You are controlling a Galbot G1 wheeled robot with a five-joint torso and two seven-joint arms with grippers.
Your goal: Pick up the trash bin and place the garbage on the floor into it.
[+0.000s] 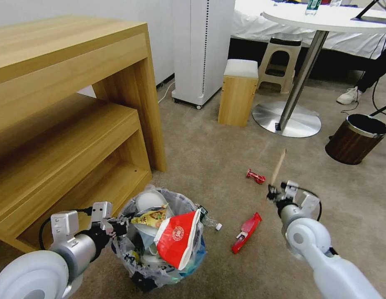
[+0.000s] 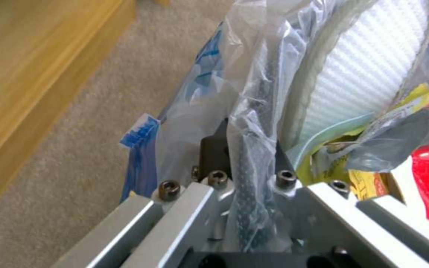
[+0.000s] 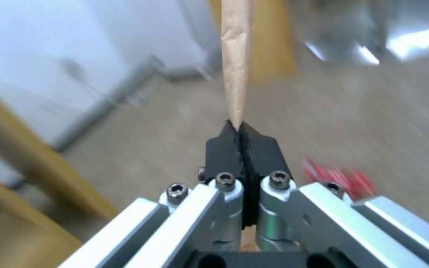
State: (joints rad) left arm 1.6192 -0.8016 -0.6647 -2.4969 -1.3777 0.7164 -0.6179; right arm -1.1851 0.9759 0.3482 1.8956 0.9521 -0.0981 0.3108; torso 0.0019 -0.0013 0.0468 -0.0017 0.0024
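Trash bin (image 1: 160,245), small, round and black with a crinkly clear liner, hangs overfull above the beige carpet (image 1: 209,158); the left end effector (image 1: 118,227) is clamped on its rim. Well apart, the right end effector (image 1: 272,194) pinches a thin brown paper-wrapped stick (image 1: 278,166) upright, above two red wrappers (image 1: 246,232).

No words or numbers can be read. The crushed red bowl (image 1: 177,238) at the top of the trash bin (image 1: 160,245) bears a round white emblem, its lettering too small to make out. The yellow wrapper (image 1: 151,217) beside it carries print that is just as illegible.
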